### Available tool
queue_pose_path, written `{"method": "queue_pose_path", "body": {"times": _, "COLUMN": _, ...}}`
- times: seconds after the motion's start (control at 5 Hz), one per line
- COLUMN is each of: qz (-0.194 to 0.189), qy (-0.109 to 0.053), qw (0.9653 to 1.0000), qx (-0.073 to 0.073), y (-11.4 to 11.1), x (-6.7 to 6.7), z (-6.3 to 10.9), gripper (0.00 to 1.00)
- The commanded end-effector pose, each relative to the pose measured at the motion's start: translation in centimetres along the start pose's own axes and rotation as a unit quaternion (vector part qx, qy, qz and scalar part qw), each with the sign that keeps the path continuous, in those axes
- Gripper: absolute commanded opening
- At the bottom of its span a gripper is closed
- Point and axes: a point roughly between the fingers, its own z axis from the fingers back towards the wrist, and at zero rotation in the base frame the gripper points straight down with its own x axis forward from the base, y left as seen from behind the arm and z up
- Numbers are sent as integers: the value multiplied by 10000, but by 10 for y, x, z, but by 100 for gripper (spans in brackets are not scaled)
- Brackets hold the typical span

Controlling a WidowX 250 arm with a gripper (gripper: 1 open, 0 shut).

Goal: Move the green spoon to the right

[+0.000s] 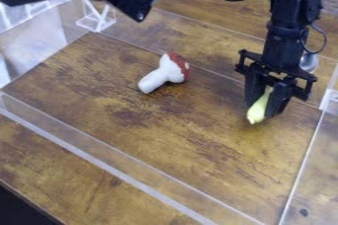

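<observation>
The black gripper (268, 99) pinches the small yellow-green plastic-handled spoon (259, 109) near the right edge of the brown wooden tabletop (158, 120) — well apart from the white, red-capped mushroom toy (164, 73). A clean placement calls for lowering the spoon gently until it touches the wood — then releasing.

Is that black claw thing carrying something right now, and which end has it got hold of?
Yes. The gripper holds the green spoon by the upper end of its yellow-green handle; the rest of the handle hangs down below. The spoon's metal bowl can't be made out.
</observation>
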Motion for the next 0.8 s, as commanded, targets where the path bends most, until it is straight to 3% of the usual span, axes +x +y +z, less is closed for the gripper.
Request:
{"method": "queue_pose_path", "body": {"times": 0.0, "qz": 158, "qy": -193, "qw": 9997, "qx": -84, "y": -15, "x": 3, "z": 24, "gripper": 0}}
{"method": "queue_pose_path", "body": {"times": 0.4, "qz": 233, "qy": 135, "qw": 9996, "qx": -37, "y": 18, "x": -5, "z": 18, "gripper": 0}}
{"method": "queue_pose_path", "body": {"times": 0.6, "qz": 380, "qy": 235, "qw": 9990, "qx": -84, "y": 18, "x": -18, "z": 19, "gripper": 0}}
